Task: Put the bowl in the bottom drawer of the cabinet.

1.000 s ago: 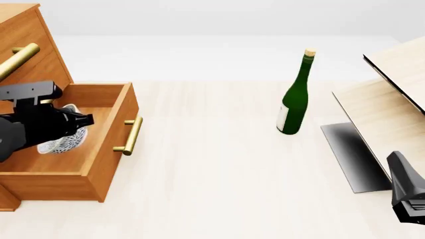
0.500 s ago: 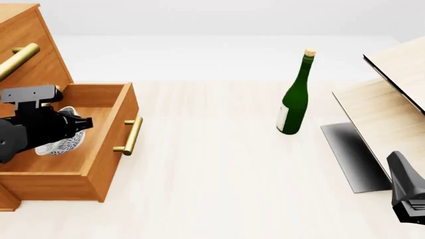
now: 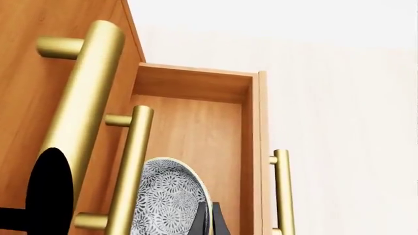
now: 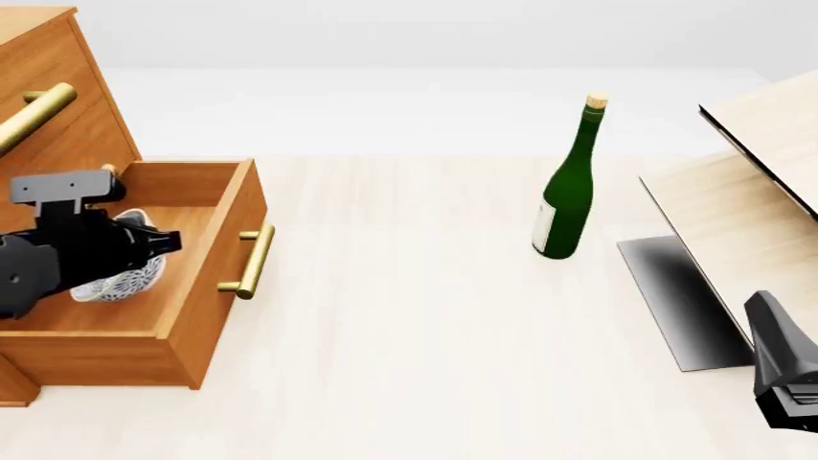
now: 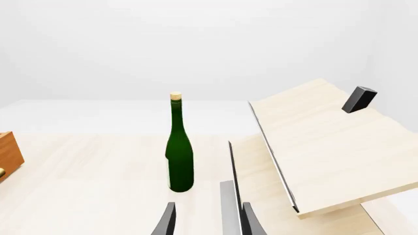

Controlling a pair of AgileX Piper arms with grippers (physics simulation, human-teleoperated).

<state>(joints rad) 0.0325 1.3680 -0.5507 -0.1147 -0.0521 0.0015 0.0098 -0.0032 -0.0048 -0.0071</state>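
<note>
The speckled white bowl [image 4: 118, 280] hangs tilted inside the open bottom drawer [image 4: 220, 240] of the orange-brown cabinet [image 4: 52, 86]. My left gripper [image 4: 164, 243] is over the drawer and shut on the bowl's rim. The left wrist view shows the bowl [image 3: 166, 200] on edge beside the dark fingers [image 3: 219, 224], with brass handles of the upper drawers close by. Whether the bowl touches the drawer floor cannot be told. My right gripper [image 4: 767, 326] is at the near right, open and holding nothing [image 5: 207, 223].
A tall green bottle [image 4: 566, 192] stands upright at the table's middle right. A pale wood structure with a dark panel [image 4: 754, 192] fills the right side, close to the right arm. The drawer's brass handle [image 4: 252, 261] sticks out toward the table's middle.
The left arm has sunk slightly into the drawer, carrying the bowl a little lower. The right arm has not moved.
</note>
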